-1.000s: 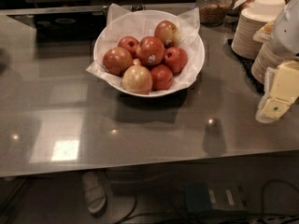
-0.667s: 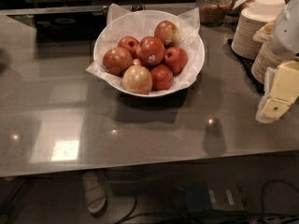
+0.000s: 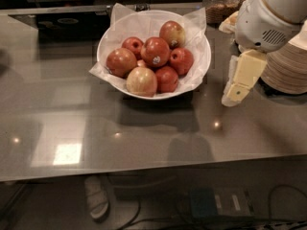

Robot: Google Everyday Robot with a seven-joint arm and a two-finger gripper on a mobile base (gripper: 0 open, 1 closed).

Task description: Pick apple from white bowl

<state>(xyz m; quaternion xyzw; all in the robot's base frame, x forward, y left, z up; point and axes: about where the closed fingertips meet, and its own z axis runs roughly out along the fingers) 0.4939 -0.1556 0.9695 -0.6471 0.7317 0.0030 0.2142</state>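
Hanging over the right side of the desk [image 3: 144,133], the robot's end effector [image 3: 233,96] points down and to the left. Its pale yellow tip is well above the grey surface, near the white bowl [image 3: 204,56] but apart from it. We see it side-on, and it is open. Above it bulks the rounded white arm housing [image 3: 268,18], which hides part of a stack of beige disposable bowls [image 3: 290,68] at the desk's right edge.

The apple [image 3: 155,51], deep red and the largest of the lot, lies in the middle of the white bowl with a small white sticker facing us. It rests on top of the heap, touching its neighbours. Just in front of it lies a pale yellow-pink apple [image 3: 142,80]. Smaller dark-red apples [image 3: 121,61] crowd in on its left and right, and a red-and-yellow apple [image 3: 171,32] sits behind it to the right.

Crumpled white paper [image 3: 121,13] lines the bowl, with its corners sticking out over the rim. Behind the bowl to the right stands a glass jar [image 3: 218,4] holding what looks like something brown, though we cannot make out what it is. Cables [image 3: 144,210] trail across the floor beneath the desk.
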